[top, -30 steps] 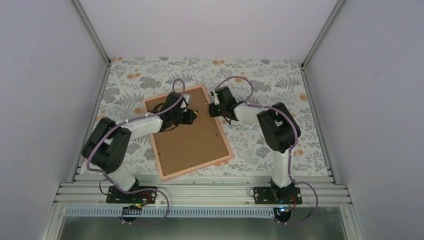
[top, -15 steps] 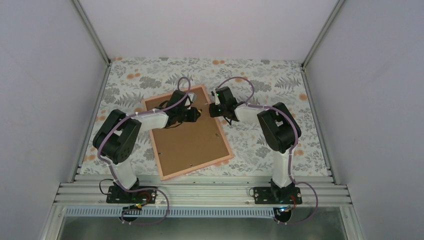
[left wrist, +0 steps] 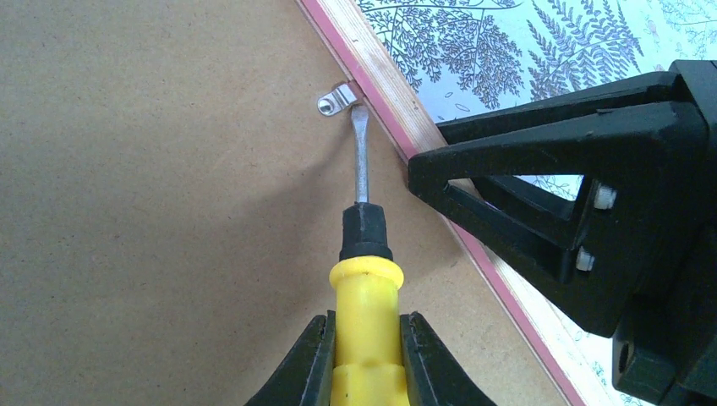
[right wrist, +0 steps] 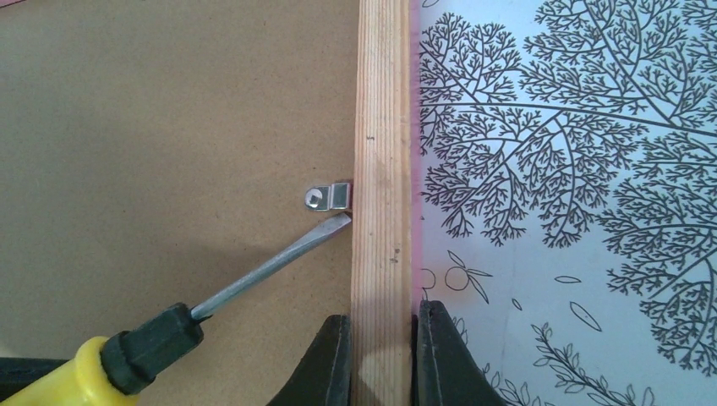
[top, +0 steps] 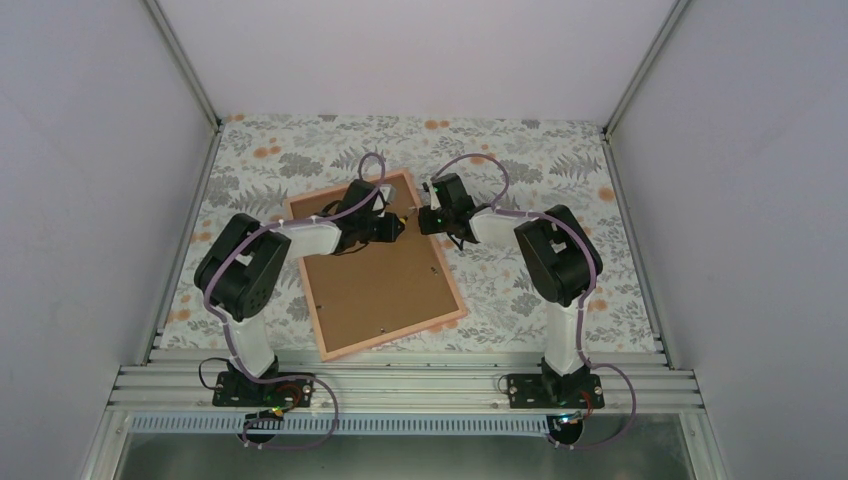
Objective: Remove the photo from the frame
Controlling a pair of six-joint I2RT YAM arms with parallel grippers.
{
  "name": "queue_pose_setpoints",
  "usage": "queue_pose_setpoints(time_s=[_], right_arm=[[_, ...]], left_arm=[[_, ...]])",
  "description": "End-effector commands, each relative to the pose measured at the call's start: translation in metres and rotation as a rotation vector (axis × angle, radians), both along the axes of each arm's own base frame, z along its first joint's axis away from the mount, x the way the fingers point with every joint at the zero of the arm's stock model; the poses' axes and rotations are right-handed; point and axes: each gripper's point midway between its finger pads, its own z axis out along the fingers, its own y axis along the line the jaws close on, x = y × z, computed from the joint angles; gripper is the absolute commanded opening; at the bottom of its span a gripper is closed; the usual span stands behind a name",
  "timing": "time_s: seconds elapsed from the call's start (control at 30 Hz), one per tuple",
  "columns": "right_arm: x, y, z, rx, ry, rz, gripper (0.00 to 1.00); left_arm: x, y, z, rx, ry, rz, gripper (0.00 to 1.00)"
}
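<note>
One retaining tab (left wrist: 336,103) pins backing board (left wrist: 127,211). Left fingers (left wrist: 309,365) clamp screwdriver (left wrist: 365,313), blade just beside tab; right fingers (right wrist: 440,355) pinch frame rail (right wrist: 382,127) near tab. Lever gently, rail steadied.

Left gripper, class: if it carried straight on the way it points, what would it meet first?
The left gripper holds a screwdriver, whose tip leads: it would hit the metal clip, with the frame rail right behind. They may be touching; depth is unclear.

Left fingers (left wrist: 298,372) and right fingers (right wrist: 326,365) both clamped tight, low, close together.
</note>
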Motion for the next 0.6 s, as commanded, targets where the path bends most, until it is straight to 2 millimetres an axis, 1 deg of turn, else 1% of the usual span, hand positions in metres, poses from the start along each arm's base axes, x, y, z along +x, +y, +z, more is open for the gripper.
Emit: queue_pose_setpoints(time_s=[0.0, 0.4, 0.57], right_arm=[[-0.026, 0.002, -0.020, 0.014, 0.105, 0.046, 0.04], [-0.029, 0.001, -0.023, 0.018, 0.114, 0.044, 0.04], [-0.032, 0.000, -0.026, 0.020, 0.124, 0.042, 0.04]], left_arm=[[0.009, 0.003, -0.003, 0.006, -0.003, 0.046, 0.02], [0.019, 0.018, -0.012, 0.014, -0.016, 0.185, 0.02], [0.021, 0.028, -0.018, 0.019, -0.012, 0.258, 0.02]])
